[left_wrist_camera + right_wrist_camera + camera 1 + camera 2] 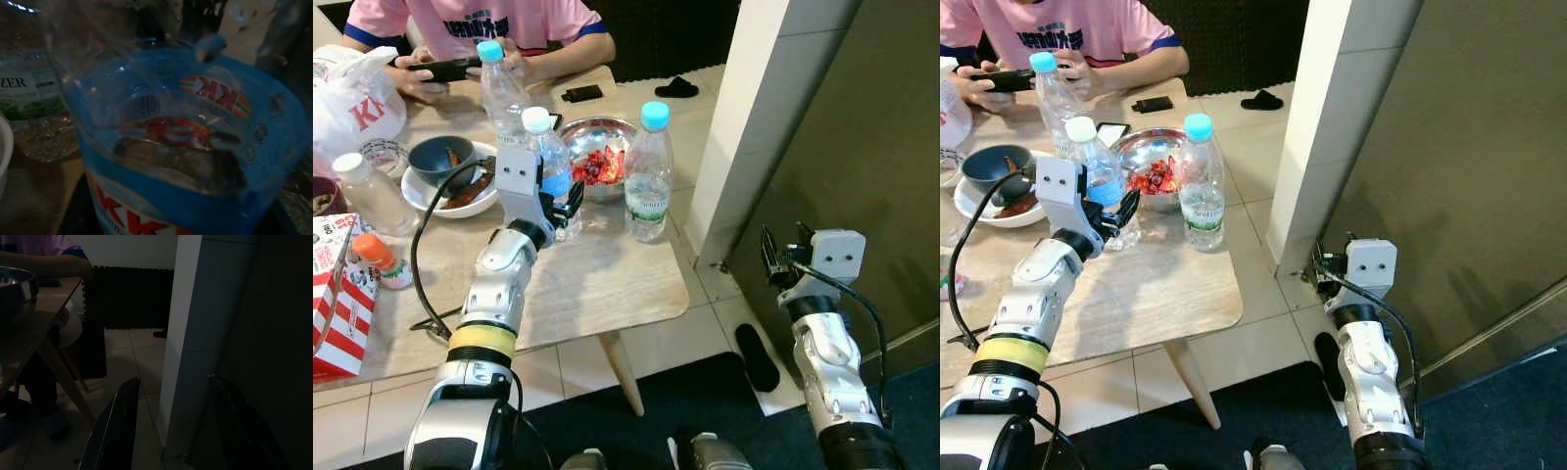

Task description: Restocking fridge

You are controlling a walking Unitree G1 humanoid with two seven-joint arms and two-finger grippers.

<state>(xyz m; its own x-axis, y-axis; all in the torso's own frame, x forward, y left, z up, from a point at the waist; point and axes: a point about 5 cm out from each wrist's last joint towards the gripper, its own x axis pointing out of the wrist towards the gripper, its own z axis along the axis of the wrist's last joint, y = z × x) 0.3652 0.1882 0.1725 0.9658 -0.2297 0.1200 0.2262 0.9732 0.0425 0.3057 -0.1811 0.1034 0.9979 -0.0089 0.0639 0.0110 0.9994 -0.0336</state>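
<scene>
A water bottle (548,162) with a white cap and a blue label stands on the wooden table (597,274). My left gripper (566,208) reaches over the table edge and is shut on the bottle's lower half. Its label (186,147) looms very close in the left wrist view. Two more bottles with blue caps stand nearby, one (648,181) just right of the held bottle and one (499,83) farther back. My right gripper (781,250) hangs open and empty off the table, beside the dark grey panel (862,127). Both its fingers (122,426) are spread apart.
A steel bowl of red food (602,137), a blue bowl on a plate (440,162) and a red-and-white box (337,294) crowd the table. A person in pink (489,20) sits at the far side holding a phone. A white pillar (754,117) stands right; a slipper (757,357) lies below.
</scene>
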